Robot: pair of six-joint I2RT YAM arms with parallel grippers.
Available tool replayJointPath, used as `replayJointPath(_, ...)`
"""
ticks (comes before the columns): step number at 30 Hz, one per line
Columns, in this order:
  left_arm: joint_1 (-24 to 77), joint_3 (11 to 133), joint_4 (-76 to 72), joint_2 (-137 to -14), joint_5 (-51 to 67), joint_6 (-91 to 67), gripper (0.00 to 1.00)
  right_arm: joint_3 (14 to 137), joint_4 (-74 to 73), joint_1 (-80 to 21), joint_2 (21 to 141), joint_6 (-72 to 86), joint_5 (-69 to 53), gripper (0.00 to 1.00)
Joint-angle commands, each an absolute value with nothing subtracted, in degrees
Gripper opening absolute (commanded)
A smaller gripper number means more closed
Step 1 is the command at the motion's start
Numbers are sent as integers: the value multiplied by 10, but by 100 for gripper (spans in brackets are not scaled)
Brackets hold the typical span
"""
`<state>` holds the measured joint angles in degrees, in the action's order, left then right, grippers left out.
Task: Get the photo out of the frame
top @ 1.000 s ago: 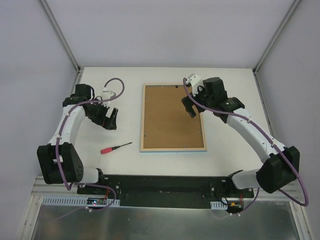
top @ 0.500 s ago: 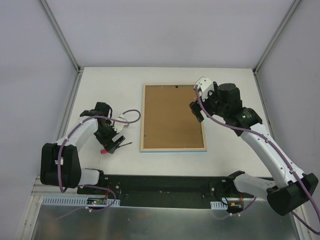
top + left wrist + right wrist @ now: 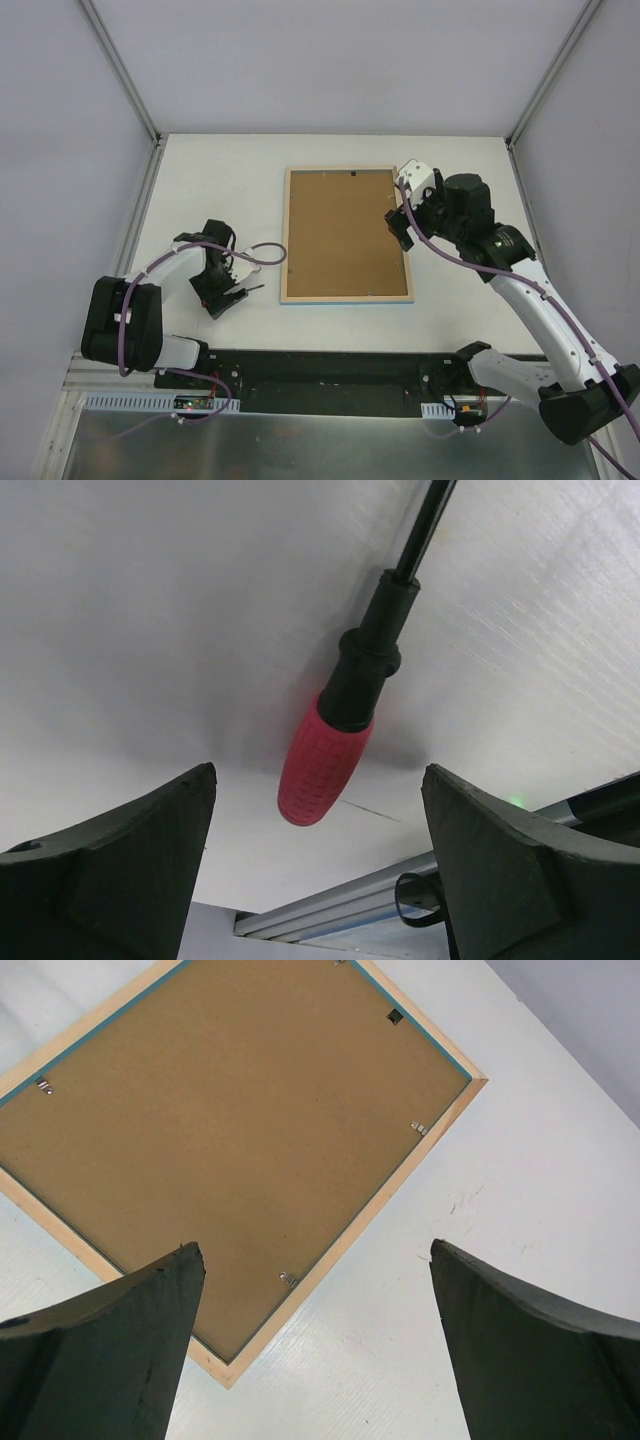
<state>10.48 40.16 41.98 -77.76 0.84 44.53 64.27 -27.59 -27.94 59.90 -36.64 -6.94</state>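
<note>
The frame lies face down at the table's middle, its pale wood back edges up, around a plain brown backing board. The photo is hidden under the board. In the right wrist view the frame's edge shows a thin turquoise line inside, and small metal clips hold the board. My right gripper is open and empty above the frame's right edge. My left gripper is open, low over a screwdriver's red handle, its jaws on either side without touching.
The screwdriver's black shaft points right toward the frame's near left corner. The table's near edge with a metal rail is close to the left gripper. Grey walls enclose the table at the back and sides.
My left gripper swung from the table's left toward the near edge and came down over the screwdriver's handle. My right gripper moved right, from over the board to the frame's right edge.
</note>
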Motion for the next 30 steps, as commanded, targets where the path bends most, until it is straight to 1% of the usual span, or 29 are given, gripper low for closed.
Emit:
replayJointPath(1,112,376,420,-797,-14,464,79,650,-275,-267,583,-352,-104,96)
replayJointPath(3,112,369,417,-807,-4,466,70,656,-276,-262,584,-347,-112,96)
replayJointPath(6,112,366,418,-814,19,466,49,664,-280,-256,588,-338,-125,96)
replayJointPath(7,112,366,418,-815,26,466,40,667,-282,-254,589,-337,-128,96)
replayJointPath(9,112,367,417,-816,34,467,26,670,-284,-251,589,-334,-137,96)
replayJointPath(12,112,374,418,-811,40,465,8,669,-287,-250,590,-334,-148,96)
replayJointPath(13,112,381,419,-807,42,464,0,667,-287,-248,589,-338,-155,96)
replayJointPath(16,112,429,452,-786,68,463,0,662,-292,-249,588,-361,-195,96)
replayJointPath(19,118,531,522,-767,128,459,0,652,-307,-248,581,-409,-281,96)
replayJointPath(21,135,601,571,-767,177,449,0,636,-306,-248,568,-449,-331,96)
replayJointPath(24,193,676,615,-775,207,421,0,599,-271,-249,539,-489,-379,98)
replayJointPath(27,253,741,639,-808,224,377,0,577,-246,-268,518,-545,-374,99)
replayJointPath(30,279,817,667,-870,277,327,0,584,-252,-285,518,-596,-334,95)
